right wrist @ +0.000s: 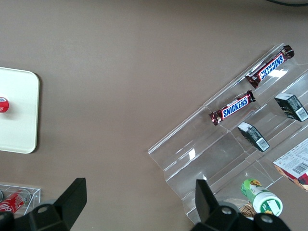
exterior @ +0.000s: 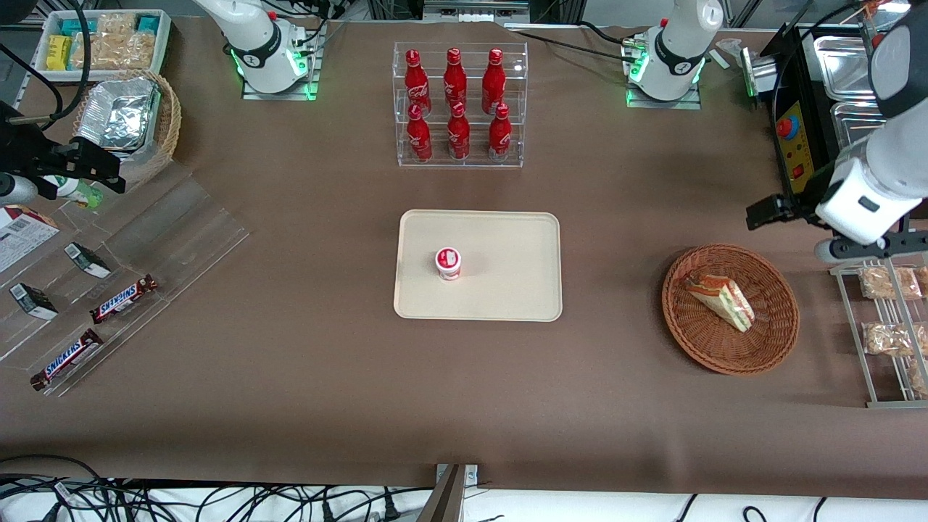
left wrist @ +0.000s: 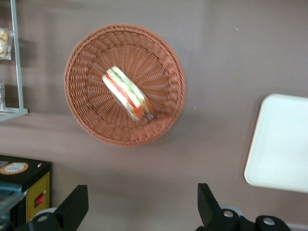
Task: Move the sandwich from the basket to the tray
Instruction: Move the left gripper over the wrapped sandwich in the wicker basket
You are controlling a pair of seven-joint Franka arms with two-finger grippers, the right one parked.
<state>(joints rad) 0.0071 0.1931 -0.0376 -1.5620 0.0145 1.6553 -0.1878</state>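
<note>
The sandwich point(exterior: 721, 297), a wrapped wedge of white bread with red, green and yellow layers, lies in the round reddish-brown basket point(exterior: 768, 341) toward the working arm's end of the table. The wrist view has the sandwich point(left wrist: 127, 94) in the basket point(left wrist: 82, 72) too. The cream tray point(exterior: 507, 290) sits mid-table, and an edge of the tray point(left wrist: 281, 144) appears in the wrist view. My left gripper point(exterior: 834, 232) hangs high above the table beside the basket, farther from the front camera than it. The gripper point(left wrist: 142, 204) is open with nothing between its fingers.
A small white cup with a red lid point(exterior: 448, 262) stands on the tray. A clear rack of red bottles point(exterior: 458, 105) stands farther back. A metal rack of tan snacks point(exterior: 888, 326) adjoins the basket. A black box with a yellow panel point(exterior: 794, 145) stands near the gripper.
</note>
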